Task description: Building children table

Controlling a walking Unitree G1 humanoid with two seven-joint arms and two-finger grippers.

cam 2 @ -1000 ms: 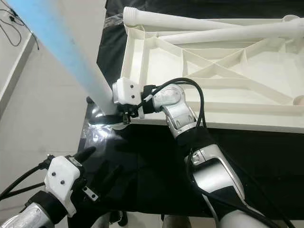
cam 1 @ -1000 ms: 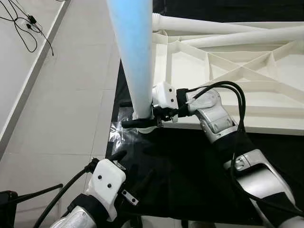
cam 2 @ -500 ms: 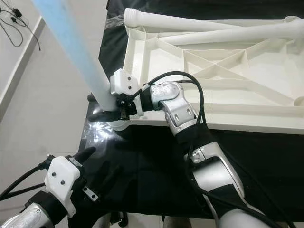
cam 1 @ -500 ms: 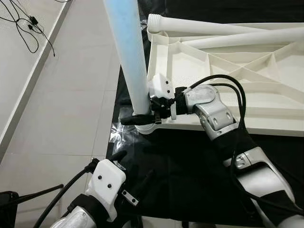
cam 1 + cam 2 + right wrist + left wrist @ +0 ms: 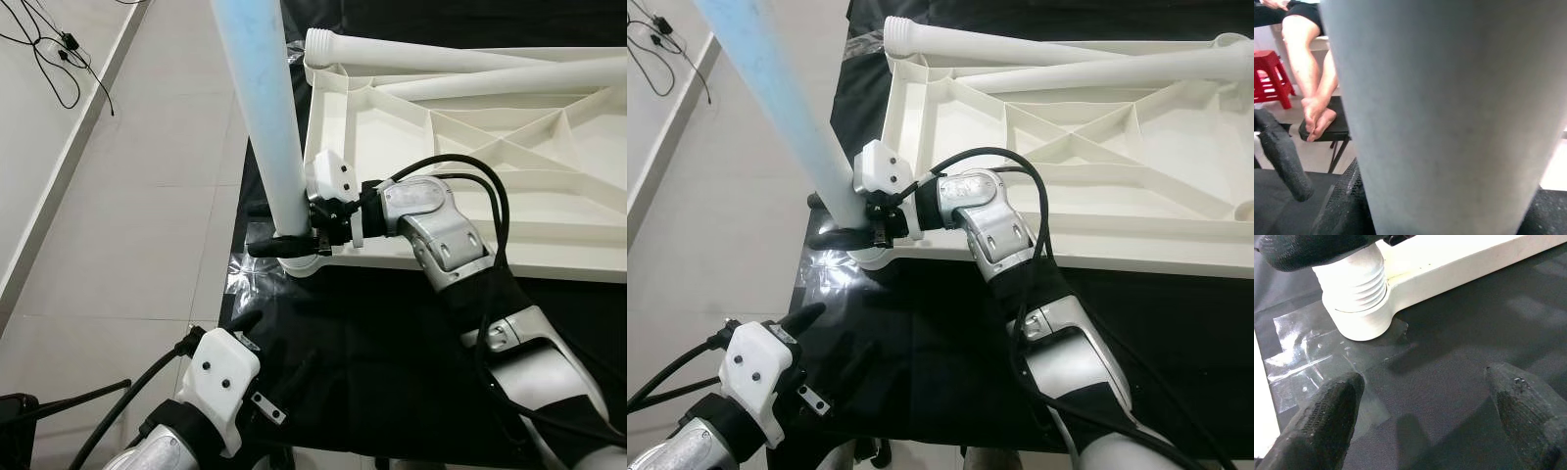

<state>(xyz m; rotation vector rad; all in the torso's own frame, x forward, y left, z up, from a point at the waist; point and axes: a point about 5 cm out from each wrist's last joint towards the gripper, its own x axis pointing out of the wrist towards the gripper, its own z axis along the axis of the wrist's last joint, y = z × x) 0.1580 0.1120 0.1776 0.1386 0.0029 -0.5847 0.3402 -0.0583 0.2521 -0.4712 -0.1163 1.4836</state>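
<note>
A white table top (image 5: 549, 253) lies upside down on a black cloth (image 5: 392, 362). A pale blue-white table leg (image 5: 266, 127) stands upright at its near left corner, its ribbed end in the corner socket (image 5: 1356, 298). My right gripper (image 5: 286, 241) is shut on the leg just above the socket, one black finger (image 5: 263, 247) poking out to the left. The leg's shaft (image 5: 1449, 107) looms close in the right wrist view. My left gripper (image 5: 1425, 401) hovers open over the cloth, nearer to me than the socket, holding nothing.
Two more white legs (image 5: 421, 54) lie across the far side of the table top. Clear tape (image 5: 247, 279) lies on the cloth's edge. Cables (image 5: 59, 49) trail at the far left. A person's bare legs (image 5: 1315, 98) and a red stool (image 5: 1271, 73) are beyond.
The right wrist has rolled and shifted slightly left with the leg, which now leans a bit more to the left at its top. The left arm has stayed put.
</note>
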